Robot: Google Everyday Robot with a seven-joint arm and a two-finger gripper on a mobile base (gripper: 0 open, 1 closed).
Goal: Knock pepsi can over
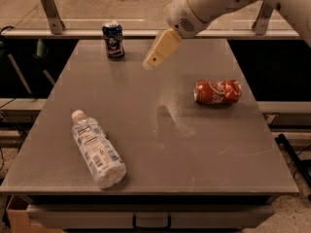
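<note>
The small, dark blue, silver-topped pepsi can stood upright, left of and slightly beyond the cream claw, whose spread could not be told.

One pepsi can, one red can, one bottle, one end effector above the one worktop.

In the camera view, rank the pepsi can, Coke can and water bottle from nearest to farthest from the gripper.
The gripper hovers over the table's far middle.
1. Pepsi can, upright at the far left.
2. Coca-Cola can, lying at the right.
3. Water bottle, lying at the near left.
</note>
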